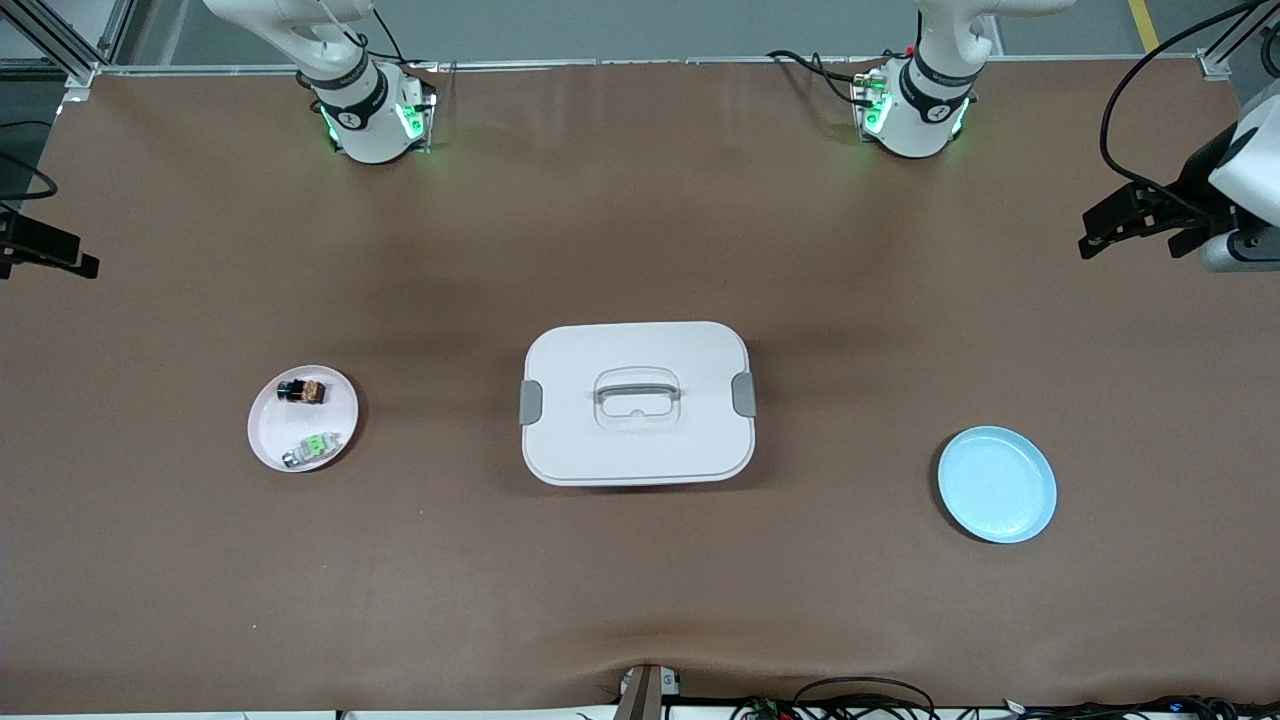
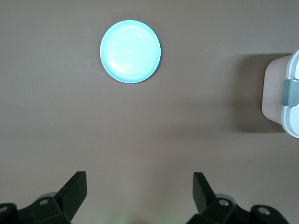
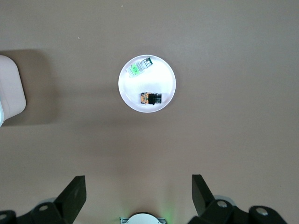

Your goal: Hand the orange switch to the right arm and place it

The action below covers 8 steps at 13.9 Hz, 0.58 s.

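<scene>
The orange switch lies on the white plate toward the right arm's end of the lidded white box, beside a green-and-white part. Both arms wait, mostly cut off in the front view. The left gripper and right gripper hang spread wide, empty. A blue plate sits toward the left arm's end.

Work surface: a table covered edge to edge in matte brown sheeting — slightly rippled along the edge nearest the front camera. Aluminium frame rails run along the edge where the bases stand. Grey floor lies past that edge, with a yellow line on it. Black cables trail along the near edge. Lighting is even, with soft shadows.
</scene>
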Each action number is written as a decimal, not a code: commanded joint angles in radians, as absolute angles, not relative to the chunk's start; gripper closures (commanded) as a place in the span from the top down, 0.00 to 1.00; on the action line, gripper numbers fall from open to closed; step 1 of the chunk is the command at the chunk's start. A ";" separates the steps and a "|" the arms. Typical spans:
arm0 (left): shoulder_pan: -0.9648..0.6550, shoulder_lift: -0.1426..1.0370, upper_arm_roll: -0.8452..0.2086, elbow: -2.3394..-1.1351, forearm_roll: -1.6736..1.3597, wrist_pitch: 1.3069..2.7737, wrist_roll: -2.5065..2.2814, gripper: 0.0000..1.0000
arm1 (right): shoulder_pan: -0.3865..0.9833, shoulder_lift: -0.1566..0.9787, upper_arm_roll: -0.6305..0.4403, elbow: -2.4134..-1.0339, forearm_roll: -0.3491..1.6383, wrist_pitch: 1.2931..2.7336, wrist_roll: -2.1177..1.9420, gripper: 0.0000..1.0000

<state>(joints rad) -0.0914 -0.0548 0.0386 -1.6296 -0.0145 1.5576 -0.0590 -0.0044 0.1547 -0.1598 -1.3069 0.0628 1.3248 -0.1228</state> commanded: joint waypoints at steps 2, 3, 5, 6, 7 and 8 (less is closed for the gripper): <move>-0.094 -0.049 0.038 -1.608 -0.008 1.537 -0.055 1.00 | -0.051 0.011 -0.104 -1.506 0.069 1.432 -0.121 1.00; -0.092 -0.048 0.038 -1.608 -0.008 1.537 -0.055 1.00 | -0.051 -0.014 -0.104 -1.544 0.069 1.457 -0.124 1.00; -0.092 -0.049 0.038 -1.609 -0.008 1.537 -0.055 1.00 | -0.054 -0.017 -0.088 -1.542 0.061 1.460 -0.124 1.00; -0.092 -0.048 0.038 -1.609 -0.008 1.537 -0.055 1.00 | -0.054 -0.015 -0.077 -1.531 0.049 1.459 -0.120 1.00; -0.092 -0.048 0.038 -1.609 -0.008 1.537 -0.055 1.00 | -0.054 -0.015 -0.052 -1.526 0.023 1.454 -0.111 1.00; -0.091 -0.048 0.038 -1.609 -0.008 1.537 -0.055 1.00 | -0.055 -0.015 -0.037 -1.525 0.002 1.453 -0.110 1.00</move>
<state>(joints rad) -0.0913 -0.0543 0.0387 -1.6293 -0.0145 1.5575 -0.0590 -0.0354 0.0122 -0.0865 -1.4975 0.0407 1.4408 -0.1223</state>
